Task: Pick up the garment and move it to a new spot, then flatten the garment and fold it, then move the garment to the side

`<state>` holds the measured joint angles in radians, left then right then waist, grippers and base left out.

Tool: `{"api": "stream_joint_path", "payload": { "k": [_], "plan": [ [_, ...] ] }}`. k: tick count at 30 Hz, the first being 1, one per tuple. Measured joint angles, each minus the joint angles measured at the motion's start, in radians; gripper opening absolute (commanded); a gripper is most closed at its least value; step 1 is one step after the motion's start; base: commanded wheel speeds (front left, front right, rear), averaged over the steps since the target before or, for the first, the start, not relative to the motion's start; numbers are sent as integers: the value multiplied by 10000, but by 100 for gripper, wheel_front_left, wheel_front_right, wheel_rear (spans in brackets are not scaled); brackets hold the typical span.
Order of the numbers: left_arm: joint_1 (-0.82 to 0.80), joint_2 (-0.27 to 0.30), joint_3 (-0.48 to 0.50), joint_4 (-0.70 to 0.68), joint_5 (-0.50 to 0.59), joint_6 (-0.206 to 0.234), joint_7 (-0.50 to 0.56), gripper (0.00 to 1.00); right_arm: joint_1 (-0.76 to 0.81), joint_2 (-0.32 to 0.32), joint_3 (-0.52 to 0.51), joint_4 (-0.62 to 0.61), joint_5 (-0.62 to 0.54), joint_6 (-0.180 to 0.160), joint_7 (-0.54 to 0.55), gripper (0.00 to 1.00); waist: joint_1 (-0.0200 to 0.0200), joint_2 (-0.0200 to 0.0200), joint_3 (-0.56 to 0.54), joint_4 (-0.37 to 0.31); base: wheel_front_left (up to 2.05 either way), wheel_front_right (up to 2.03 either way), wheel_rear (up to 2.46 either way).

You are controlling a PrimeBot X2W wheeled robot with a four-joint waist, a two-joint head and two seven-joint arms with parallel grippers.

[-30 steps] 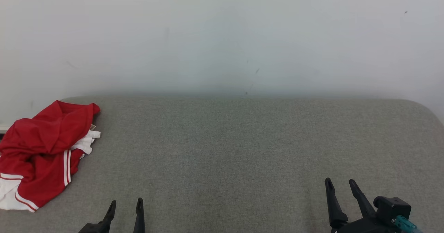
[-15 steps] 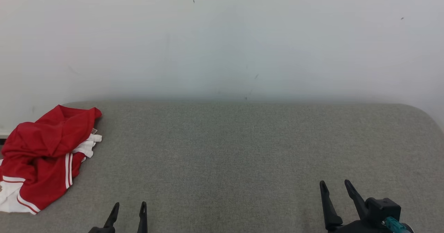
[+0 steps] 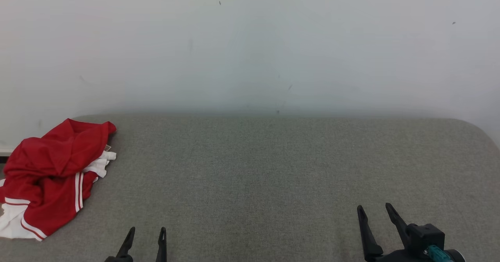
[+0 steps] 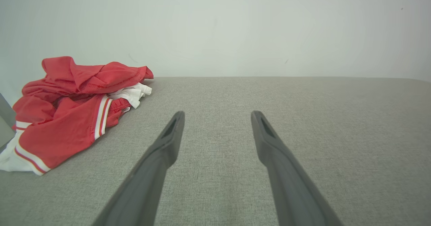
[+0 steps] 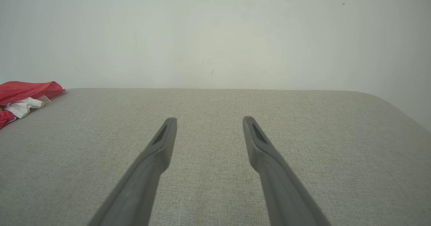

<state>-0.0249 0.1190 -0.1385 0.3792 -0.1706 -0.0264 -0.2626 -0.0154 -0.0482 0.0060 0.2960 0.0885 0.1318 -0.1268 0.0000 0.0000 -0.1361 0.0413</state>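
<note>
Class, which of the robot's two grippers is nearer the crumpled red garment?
The left gripper: the garment lies at the left end of the grey surface, on that gripper's side; the right gripper sits far across.

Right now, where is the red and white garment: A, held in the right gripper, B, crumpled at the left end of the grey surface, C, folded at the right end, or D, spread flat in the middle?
B: the garment lies bunched at the left end of the grey surface, untouched.

Plain indoor setup, lab-like — grey fabric-covered surface (image 3: 273, 168), bare scuffed white wall (image 3: 250, 51) behind
</note>
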Motion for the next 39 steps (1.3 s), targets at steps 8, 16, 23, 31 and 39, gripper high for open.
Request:
{"api": "stream_joint_path", "payload": {
  "k": [8,16,23,31,39],
  "plan": [
    [-4,-23,31,46,-58,-13,0,100,0,0,-8,0,2,0,-12,100,0,0,7,20,0,0,0],
    [-21,-159,111,198,-552,-205,0,100,1,-4,125,-23,362,0,-86,100,0,0,26,175,0,0,0],
    [-180,-207,270,-90,-1653,-763,2,100,-2,-6,690,-113,899,0,-159,100,0,0,57,691,0,0,0],
    [-175,314,192,-395,-1825,-871,94,100,-3,-8,940,2,1235,0,-280,100,0,0,92,1715,0,0,0],
    [-105,807,433,-752,-1593,-347,176,100,-53,-12,995,226,1386,0,-508,100,2,-1,132,3207,0,0,0]
  ]
}}
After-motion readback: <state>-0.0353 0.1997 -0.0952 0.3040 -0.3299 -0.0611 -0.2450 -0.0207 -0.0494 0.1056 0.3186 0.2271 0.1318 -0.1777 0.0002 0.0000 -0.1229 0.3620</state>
